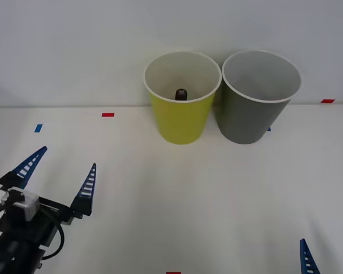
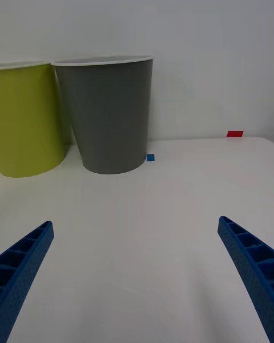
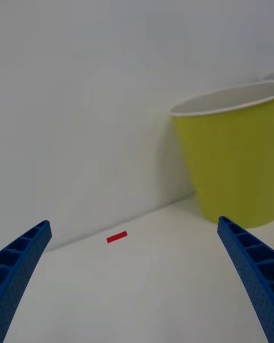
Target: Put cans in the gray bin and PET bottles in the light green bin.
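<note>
White table [image 1: 217,194] holds both bins far back; the bottle [image 1: 181,93] sits inside the light green bin [image 1: 182,97], left of the gray bin [image 1: 257,97]. Left gripper [image 1: 60,171] and right gripper [image 2: 137,274] hover with fingers apart, empty; a careless sweep could topple a bin.

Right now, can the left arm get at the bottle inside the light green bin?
Probably not easily. The bottle sits deep in the light green bin, only its cap visible; the wall surrounds it. The left gripper, jaws open, would need to come from above.
</note>
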Available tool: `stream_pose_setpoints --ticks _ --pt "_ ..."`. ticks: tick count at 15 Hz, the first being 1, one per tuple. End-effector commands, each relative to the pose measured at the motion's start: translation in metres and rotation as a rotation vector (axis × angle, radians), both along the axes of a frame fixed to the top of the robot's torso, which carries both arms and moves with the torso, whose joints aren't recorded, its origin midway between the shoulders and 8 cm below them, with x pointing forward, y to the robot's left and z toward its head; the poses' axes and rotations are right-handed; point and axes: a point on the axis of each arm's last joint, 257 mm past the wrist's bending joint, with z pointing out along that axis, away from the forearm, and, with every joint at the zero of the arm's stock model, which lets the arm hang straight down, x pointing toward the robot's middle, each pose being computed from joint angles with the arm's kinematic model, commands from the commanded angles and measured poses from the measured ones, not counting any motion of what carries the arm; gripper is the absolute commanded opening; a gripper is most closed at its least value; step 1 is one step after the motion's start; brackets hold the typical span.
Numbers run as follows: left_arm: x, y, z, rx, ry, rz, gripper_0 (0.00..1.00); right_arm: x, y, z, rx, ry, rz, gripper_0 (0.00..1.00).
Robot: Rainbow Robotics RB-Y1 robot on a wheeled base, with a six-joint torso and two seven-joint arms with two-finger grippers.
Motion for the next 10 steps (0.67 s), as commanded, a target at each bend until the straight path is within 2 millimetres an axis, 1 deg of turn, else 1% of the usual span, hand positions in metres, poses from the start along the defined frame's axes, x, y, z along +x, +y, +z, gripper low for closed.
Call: stream_pose_setpoints --ticks 1,2,5,10 --pt "-0.015 0.017 -0.023 -0.006 0.041 0.073 1.00 0.000 0.000 0.000 0.000 0.000 0.000 1.00" --pt "-0.025 0.023 -0.032 -0.014 0.060 0.105 1.00 0.000 0.000 0.000 0.000 0.000 0.000 1.00" --pt "-0.046 0.040 -0.052 -0.048 0.117 0.183 1.00 0.000 0.000 0.000 0.000 0.000 0.000 1.00" --pt "-0.080 0.052 -0.082 -0.101 0.208 0.275 1.00 0.000 0.000 0.000 0.000 0.000 0.000 1.00"
